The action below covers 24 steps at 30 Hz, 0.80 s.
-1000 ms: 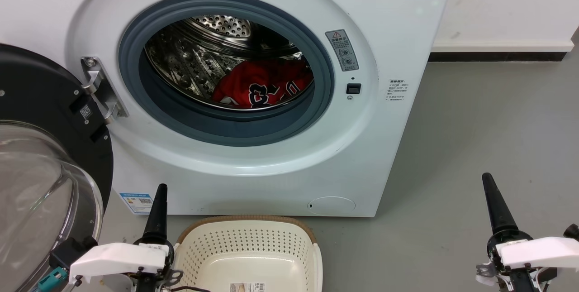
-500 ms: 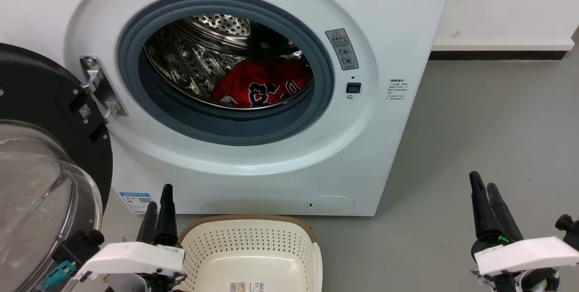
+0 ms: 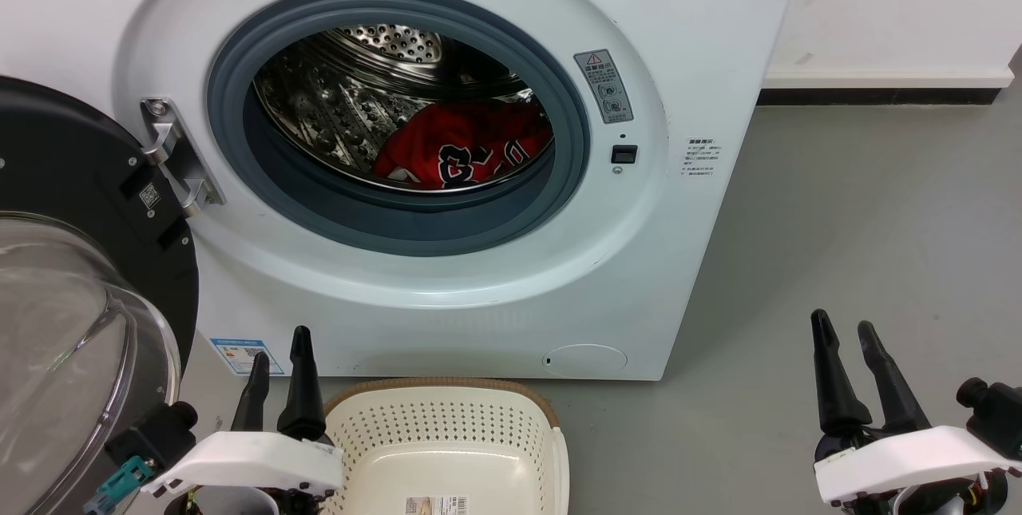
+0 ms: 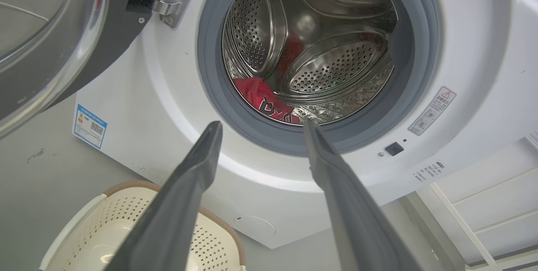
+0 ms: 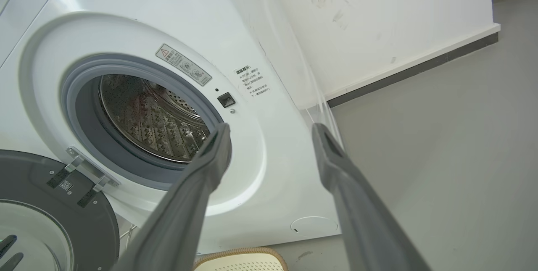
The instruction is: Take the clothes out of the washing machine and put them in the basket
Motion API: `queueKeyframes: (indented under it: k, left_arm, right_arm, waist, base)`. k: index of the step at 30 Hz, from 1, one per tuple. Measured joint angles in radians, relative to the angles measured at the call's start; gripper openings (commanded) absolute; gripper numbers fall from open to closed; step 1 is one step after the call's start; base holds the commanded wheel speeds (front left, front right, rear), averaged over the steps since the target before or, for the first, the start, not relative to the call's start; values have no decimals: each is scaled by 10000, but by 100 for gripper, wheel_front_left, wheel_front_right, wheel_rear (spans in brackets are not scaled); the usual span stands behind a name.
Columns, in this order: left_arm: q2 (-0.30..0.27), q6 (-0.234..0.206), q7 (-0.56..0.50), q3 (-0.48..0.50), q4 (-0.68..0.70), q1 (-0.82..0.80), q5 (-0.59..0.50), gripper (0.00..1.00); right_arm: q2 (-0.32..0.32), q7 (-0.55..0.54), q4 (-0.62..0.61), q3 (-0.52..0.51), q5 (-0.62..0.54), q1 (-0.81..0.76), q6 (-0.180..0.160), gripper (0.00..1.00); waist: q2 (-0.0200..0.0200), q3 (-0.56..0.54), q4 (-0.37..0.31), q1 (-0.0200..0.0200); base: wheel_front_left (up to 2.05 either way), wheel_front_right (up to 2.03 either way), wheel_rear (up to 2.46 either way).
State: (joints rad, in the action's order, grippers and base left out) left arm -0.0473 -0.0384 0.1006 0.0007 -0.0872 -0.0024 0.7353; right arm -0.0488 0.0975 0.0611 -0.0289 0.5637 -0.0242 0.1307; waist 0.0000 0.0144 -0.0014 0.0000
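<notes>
The red clothes lie bunched low in the drum of the washing machine, at about 5 o'clock in the round opening, with black white-edged numerals showing. How many pieces make up the heap I cannot tell. The basket stands on the floor at 6 o'clock, just in front of the machine, with nothing in it. The door hangs wide open at 9 o'clock.

The left gripper waits at 7 o'clock with its fingers spread and nothing between them, just beside the basket's rim and near the door glass. The right gripper sits at 4 o'clock over bare floor, fingers likewise apart and holding nothing. No cloth has been touched, so the job looks to be at its very start.

Several things could go wrong from here:
- An arm rising from 7 o'clock could clip the door or nudge the basket out of place.
- Long fingers going in could catch the grey seal on the lower lip.
- A pinch on one loose fold might let the cloth slip free on the way out.
- Cloth dragged over the lip could drop on the floor short of the basket, or hang over its rim
</notes>
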Motion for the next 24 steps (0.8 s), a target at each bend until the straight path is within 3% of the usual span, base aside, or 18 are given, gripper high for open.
queueKeyframes:
  k: [24]
  left_arm:
    - [-6,-412,629,-274,416,352,-2713,100]
  right_arm:
    - [-2,654,-644,123,-2970,-283,0,100]
  waist:
    - [0,33,-26,0]
  base:
    - [0,0,0]
